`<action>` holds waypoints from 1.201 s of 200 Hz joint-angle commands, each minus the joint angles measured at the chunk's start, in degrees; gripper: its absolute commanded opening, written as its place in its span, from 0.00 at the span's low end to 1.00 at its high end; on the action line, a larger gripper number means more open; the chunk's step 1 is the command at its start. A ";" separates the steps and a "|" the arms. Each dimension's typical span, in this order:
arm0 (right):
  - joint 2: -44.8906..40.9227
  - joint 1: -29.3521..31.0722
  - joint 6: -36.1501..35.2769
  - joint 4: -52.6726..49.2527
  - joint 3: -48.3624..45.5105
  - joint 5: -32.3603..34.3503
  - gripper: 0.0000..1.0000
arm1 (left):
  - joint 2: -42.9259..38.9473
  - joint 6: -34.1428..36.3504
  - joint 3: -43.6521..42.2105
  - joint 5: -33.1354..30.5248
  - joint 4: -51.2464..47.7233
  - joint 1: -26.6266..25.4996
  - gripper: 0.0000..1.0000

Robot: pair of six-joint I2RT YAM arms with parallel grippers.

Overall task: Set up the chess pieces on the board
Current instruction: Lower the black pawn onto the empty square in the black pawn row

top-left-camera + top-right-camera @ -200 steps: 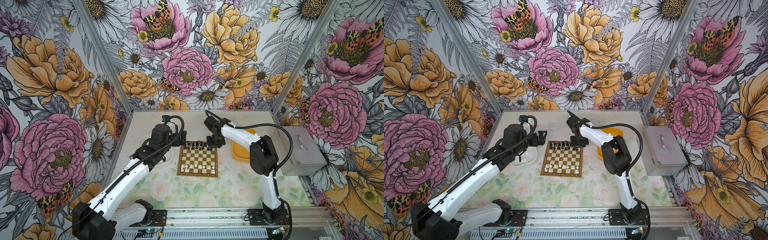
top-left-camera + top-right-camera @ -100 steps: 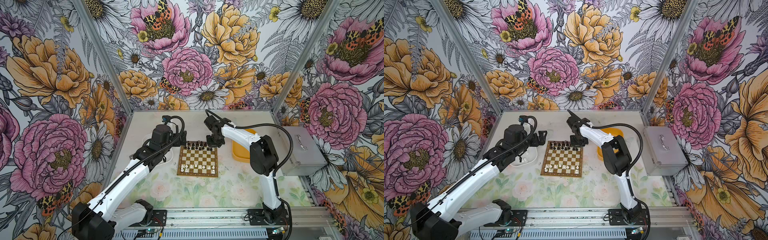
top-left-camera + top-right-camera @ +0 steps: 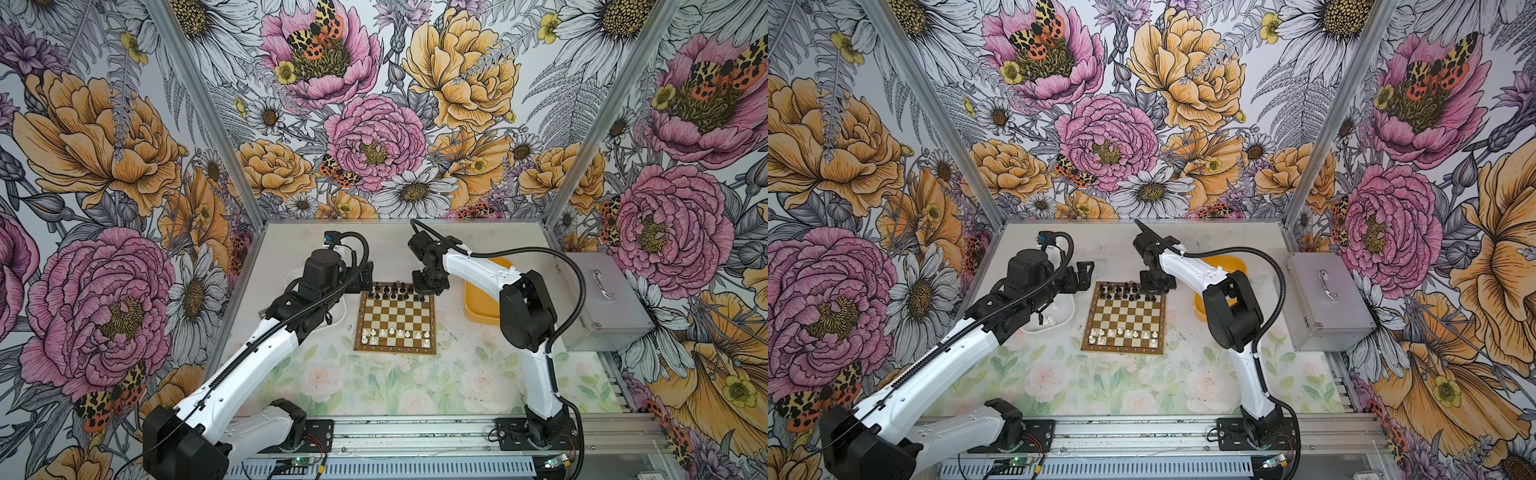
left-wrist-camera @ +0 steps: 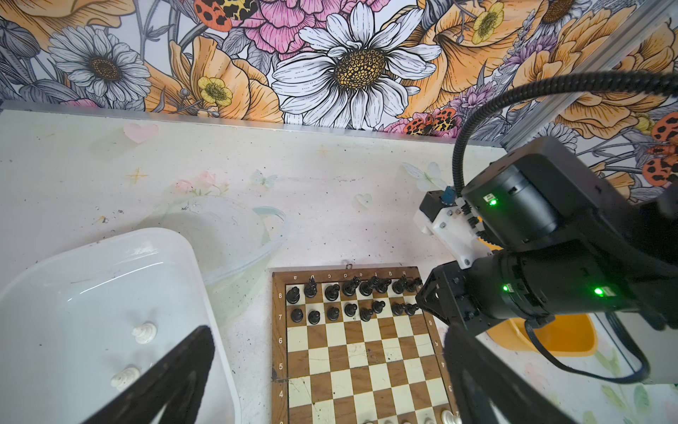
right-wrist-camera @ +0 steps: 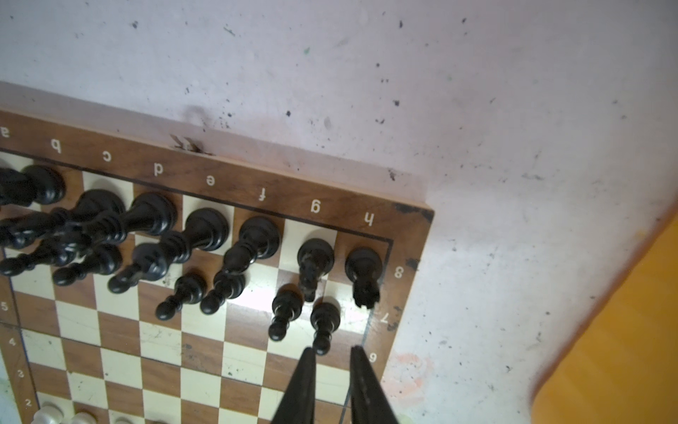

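**Right end effector over black's corner pawn, white's ranks unfinished**

Toward the left edge of the counter [image 3: 415, 386] sits the white tray [image 4: 91, 286]. A few white pieces [image 4: 145, 332] lie in it, and I take these as my stock for white's side. My left end effector [image 3: 1083, 275] hangs raised between that tray and the board's far left corner. Its fingers are spread wide with nothing in them, which reads to me as waiting clear of the work, ready to dip into the tray.

The board [image 3: 397, 320] lies mid-counter, nearer the back edge than the front. Black pieces [image 4: 352, 301] fill its two far rows. The white men [image 3: 1125, 334] on the near side fill their ranks only in part, so I judge that white is what remains to do.

At the board's far right corner, my right end effector [image 5: 332, 350] is poised over the last black pawn [image 5: 324, 319] of the second row. The fingers stand a narrow gap apart and are not pinched together. The pawn's head shows just at the tips, nearer one finger, and I cannot tell whether it touches. The pawn stands upright, crowded against its neighbour pawn [image 5: 284, 312] and just in front of the taller piece [image 5: 363, 271]. That would explain the narrow setting, since wider fingers could topple either one.

Toward the right edge lies the yellow tray [image 3: 478, 307], largely hidden behind my arm. The metal case [image 3: 602, 303] sits at the right edge itself.
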 commanded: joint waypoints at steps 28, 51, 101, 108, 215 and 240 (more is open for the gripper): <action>0.84 0.82 0.80 1.24 -0.16 -0.36 0.19 | -1.39 -0.07 1.32 -1.13 -0.79 -0.34 0.99; 0.94 1.07 1.02 1.27 -0.29 -0.23 0.19 | -1.55 0.00 1.06 -1.14 -0.92 -0.38 0.99; 0.79 1.44 1.60 1.53 -1.02 0.12 0.19 | -2.00 0.23 0.79 -1.15 -1.08 -0.10 0.99; 0.79 1.44 1.66 1.55 -1.09 0.20 0.19 | -2.04 0.18 0.77 -0.98 -1.09 -0.08 0.99; 1.15 1.57 2.08 2.03 -1.41 0.34 0.19 | -3.15 0.22 0.00 -0.75 -1.31 0.28 0.99; 1.41 1.70 2.17 1.98 -1.36 0.32 0.17 | -3.51 0.10 -0.26 -0.74 -1.40 0.36 0.99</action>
